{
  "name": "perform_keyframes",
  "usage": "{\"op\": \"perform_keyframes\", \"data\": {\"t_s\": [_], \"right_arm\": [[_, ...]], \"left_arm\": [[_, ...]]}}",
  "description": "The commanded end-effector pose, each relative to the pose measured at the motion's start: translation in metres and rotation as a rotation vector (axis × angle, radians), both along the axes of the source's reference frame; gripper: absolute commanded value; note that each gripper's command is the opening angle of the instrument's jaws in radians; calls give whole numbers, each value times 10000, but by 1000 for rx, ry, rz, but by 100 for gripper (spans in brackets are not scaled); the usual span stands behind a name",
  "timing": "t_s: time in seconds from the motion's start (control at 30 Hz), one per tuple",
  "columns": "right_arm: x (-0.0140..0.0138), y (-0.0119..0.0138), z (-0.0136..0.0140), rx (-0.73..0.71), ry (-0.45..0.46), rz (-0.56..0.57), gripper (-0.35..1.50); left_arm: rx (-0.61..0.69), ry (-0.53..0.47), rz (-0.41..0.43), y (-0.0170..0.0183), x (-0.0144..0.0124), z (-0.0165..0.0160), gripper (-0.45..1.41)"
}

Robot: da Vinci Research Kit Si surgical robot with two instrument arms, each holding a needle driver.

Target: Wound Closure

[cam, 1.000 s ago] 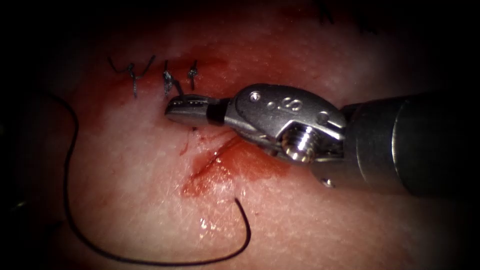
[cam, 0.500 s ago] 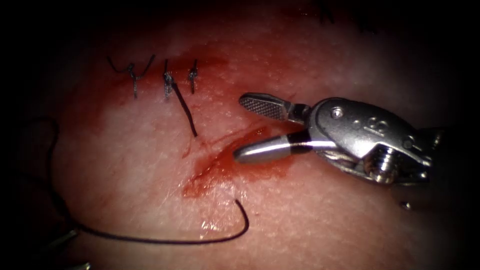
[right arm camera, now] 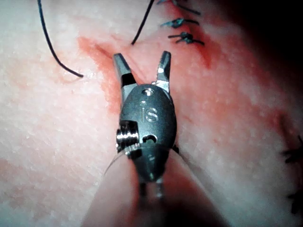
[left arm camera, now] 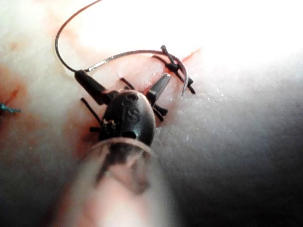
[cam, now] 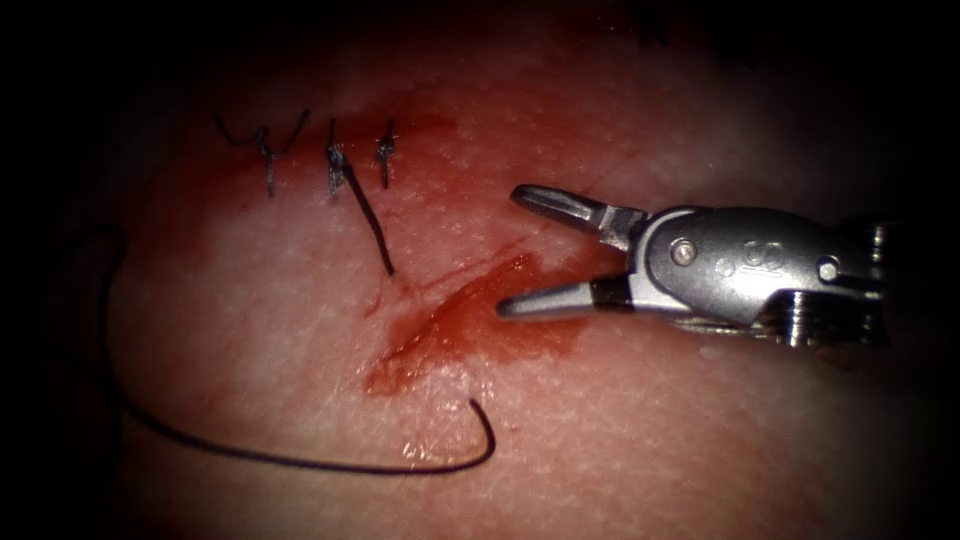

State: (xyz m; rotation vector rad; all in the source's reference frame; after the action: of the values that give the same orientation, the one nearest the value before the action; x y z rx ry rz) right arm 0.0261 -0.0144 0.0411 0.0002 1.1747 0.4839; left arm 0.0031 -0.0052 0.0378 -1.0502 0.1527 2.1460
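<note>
- Right tool [cam: 512, 250]: on the right side of the cut [cam: 440, 325], jaws spread wide and holding nothing. The lower jaw tip hangs over the red fluid [cam: 520, 335] at the cut's far end.
- Left tool [left arm camera: 122, 75]: seen in the left wrist view, jaws spread in a wide V with nothing clamped between them.
- Needle [left arm camera: 142, 51]: a thin curve lying just past the left tool's jaw tips, beside a knotted stitch. One jaw tip is at or touching its thread end. I cannot tell whether the point is in the tissue [cam: 650, 450].
- Thread [cam: 250, 460]: a dark strand that meets the tissue just right of the cut's near end, then sweeps in a long slack loop left and up the left side.
- Three tied stitches [cam: 335, 155] sit far-left. A loose tail [cam: 370, 225] runs from the middle one toward the cut.
- Handling, as a judgement:
  - The needle is light, stiff, smooth and likely to swivel. It is best gripped on the body, back from the point, and not at the thread join.
  - The thread is limp and thin, snags easily and frays if crushed.
  - The tissue is soft and wet, and tears under hard pulls.
</note>
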Motion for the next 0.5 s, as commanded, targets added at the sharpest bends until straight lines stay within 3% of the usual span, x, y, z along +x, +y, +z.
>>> {"op": "perform_keyframes", "data": {"t_s": [0.03,0.13,0.27,0.43,0.5], "right_arm": [[8,-3,7,-1,3,-1,114],[8,-4,9,-3,5,-4,114],[7,-6,9,-4,8,-8,114],[8,-10,11,-8,10,-11,114],[8,-11,13,-10,12,-13,114]], "left_arm": [[-38,10,24,2,-11,7,110],[-140,70,101,26,-27,18,98],[-212,125,171,43,-36,41,96],[-238,186,228,50,-44,69,93],[-241,202,302,44,-53,79,93]]}}
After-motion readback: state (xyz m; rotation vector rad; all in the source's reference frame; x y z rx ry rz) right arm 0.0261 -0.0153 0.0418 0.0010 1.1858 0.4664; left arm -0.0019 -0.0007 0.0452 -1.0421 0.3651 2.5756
